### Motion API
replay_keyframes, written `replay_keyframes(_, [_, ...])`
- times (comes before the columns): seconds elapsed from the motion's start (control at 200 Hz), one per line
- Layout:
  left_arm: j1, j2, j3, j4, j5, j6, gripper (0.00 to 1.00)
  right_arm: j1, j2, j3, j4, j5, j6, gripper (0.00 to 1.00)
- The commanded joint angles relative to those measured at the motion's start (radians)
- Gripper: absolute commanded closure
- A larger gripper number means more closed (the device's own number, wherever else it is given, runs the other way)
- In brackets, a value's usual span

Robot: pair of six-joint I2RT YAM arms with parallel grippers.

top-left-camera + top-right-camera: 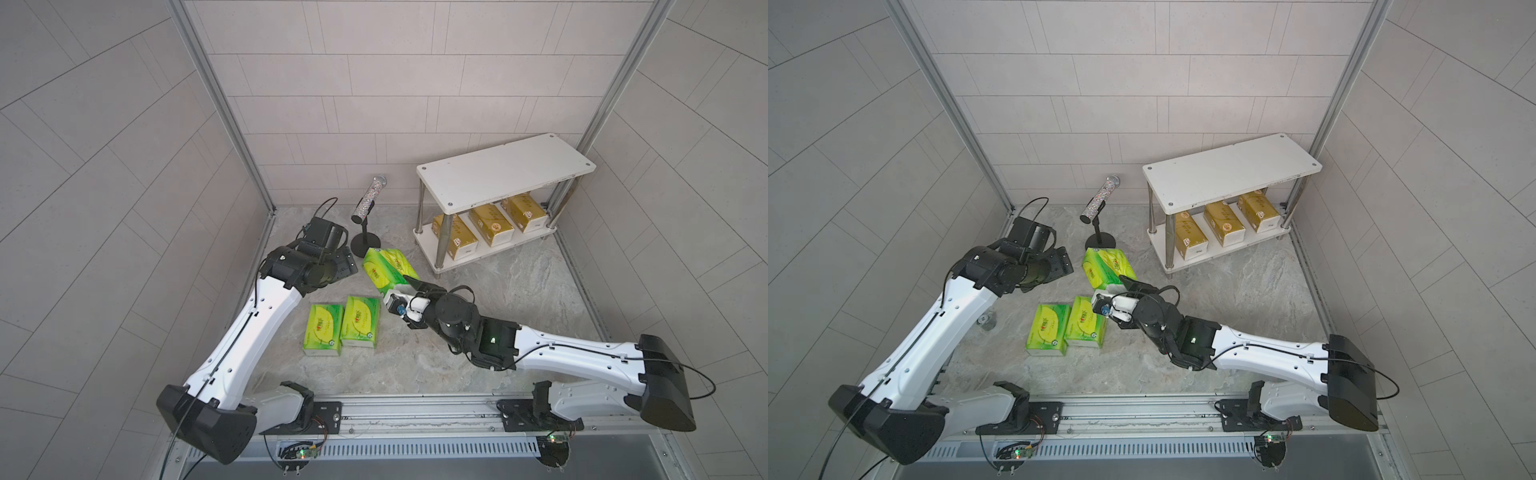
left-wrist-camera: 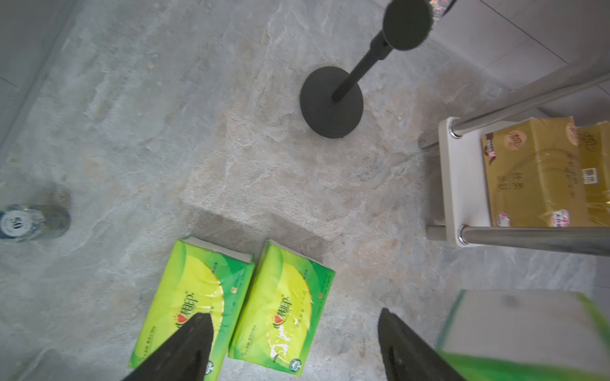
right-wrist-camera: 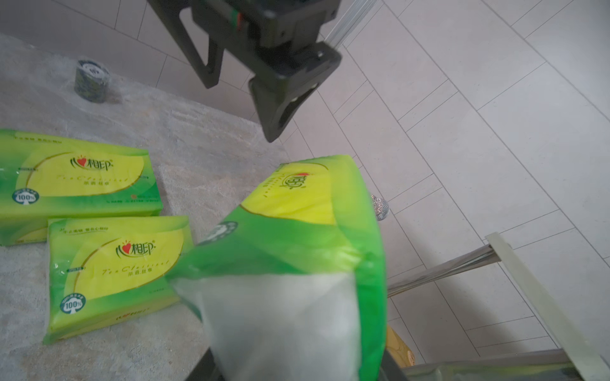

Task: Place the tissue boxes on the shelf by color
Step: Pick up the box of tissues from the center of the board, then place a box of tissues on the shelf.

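Right tool [image 1: 401, 289] pinches green pack [image 1: 382, 266] by its end; carry it level onto shelf [image 1: 505, 170] top. Left tool [image 2: 293, 315] is spread, empty.

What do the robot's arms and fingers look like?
The left arm and right arm have white shells with chunky black joints. Thin black cables run along them. The fingers are black, flat and pointy. A tiny green light glows near the right wrist.

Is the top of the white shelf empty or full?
Empty. The shelf has a bare top board in both top views; the three gold tissue boxes sit on its lower board.
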Motion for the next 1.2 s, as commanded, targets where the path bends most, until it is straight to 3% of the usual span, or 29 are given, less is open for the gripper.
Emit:
replay_keyframes(0.0, [0.038,-0.037,-0.027,-0.044,-0.057,0.060,0.14,-0.022,-0.034,0.071,-0.033,-0.031,0.004,0.55])
replay_keyframes(0.285, [0.069,-0.048,-0.071,-0.032,-0.035,0.072,0.14,-0.138,0.003,0.249,-0.057,-0.087,-0.047,0.55])
replay_keyframes(0.545, [0.067,-0.048,-0.074,-0.024,-0.010,0.092,0.15,-0.313,0.073,0.457,-0.098,-0.172,-0.050,0.56])
replay_keyframes(0.926, [0.050,-0.007,-0.051,-0.024,0.010,0.127,0.16,-0.641,0.204,0.680,-0.197,-0.335,0.177,0.56])
replay_keyframes(1.191, [0.050,0.015,-0.039,-0.013,0.022,0.134,0.16,-0.757,0.253,0.700,-0.273,-0.450,0.172,0.56])
